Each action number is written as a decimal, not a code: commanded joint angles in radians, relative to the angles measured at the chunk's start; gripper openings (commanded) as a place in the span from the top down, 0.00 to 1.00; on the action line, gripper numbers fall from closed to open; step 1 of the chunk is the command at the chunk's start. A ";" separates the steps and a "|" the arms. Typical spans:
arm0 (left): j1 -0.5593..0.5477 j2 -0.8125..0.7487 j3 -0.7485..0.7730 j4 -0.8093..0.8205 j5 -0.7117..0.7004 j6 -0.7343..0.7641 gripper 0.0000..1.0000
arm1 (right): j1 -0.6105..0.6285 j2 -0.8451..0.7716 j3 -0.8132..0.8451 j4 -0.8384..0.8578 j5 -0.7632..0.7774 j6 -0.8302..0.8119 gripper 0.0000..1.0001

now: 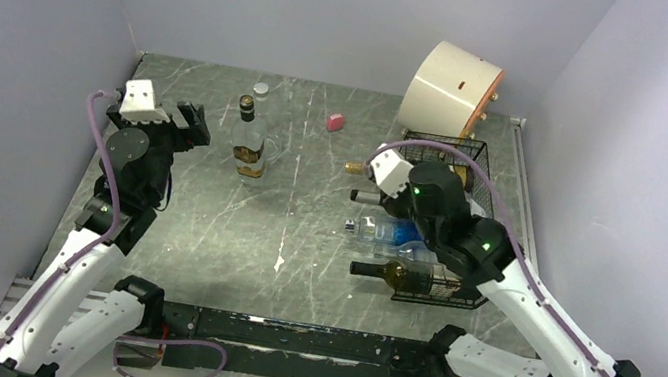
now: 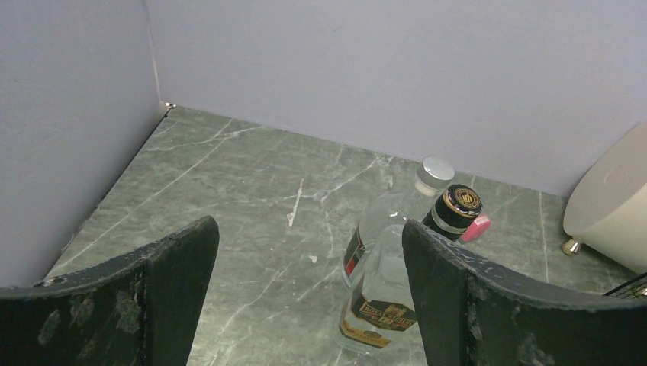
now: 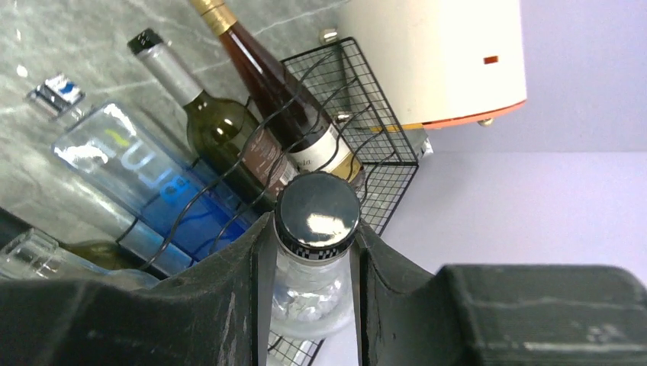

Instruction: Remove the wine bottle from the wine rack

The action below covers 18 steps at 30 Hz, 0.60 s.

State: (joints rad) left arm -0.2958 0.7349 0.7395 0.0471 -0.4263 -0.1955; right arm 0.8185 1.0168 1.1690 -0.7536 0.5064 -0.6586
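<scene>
The black wire wine rack (image 1: 465, 155) stands at the right, partly under my right arm, and it also shows in the right wrist view (image 3: 371, 91). Several bottles lie in it with necks pointing left: a blue-tinted clear one (image 3: 137, 171), a green one with silver foil (image 3: 214, 126), a brown one with gold foil (image 3: 282, 114) and a green wine bottle (image 1: 397, 276) at the near end. My right gripper (image 3: 314, 259) is shut on the neck of a clear bottle with a shiny cap (image 3: 317, 215), above the rack. My left gripper (image 2: 309, 293) is open and empty at the far left (image 1: 187, 121).
Two clear liquor bottles (image 1: 250, 143) stand upright mid-table, just right of my left gripper; the nearer one (image 2: 385, 293) has a black and gold cap. A pink block (image 1: 335, 122) lies behind them. The cream drum (image 1: 452, 92) stands behind the rack. Walls close in left, back and right.
</scene>
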 commanded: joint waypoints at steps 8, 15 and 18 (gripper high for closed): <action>0.001 -0.003 0.018 -0.001 -0.009 0.003 0.07 | 0.002 -0.063 0.037 0.290 0.159 0.036 1.00; 0.001 -0.015 0.022 -0.003 -0.006 0.002 0.07 | -0.001 0.010 0.176 0.328 0.279 0.123 1.00; 0.001 -0.020 0.022 -0.003 -0.004 0.001 0.07 | 0.000 0.056 0.230 0.338 0.318 0.122 1.00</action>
State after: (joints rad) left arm -0.2958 0.7319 0.7395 0.0467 -0.4259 -0.1959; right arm 0.8173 1.0592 1.2739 -0.5926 0.6811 -0.4976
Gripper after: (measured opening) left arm 0.934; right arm 0.382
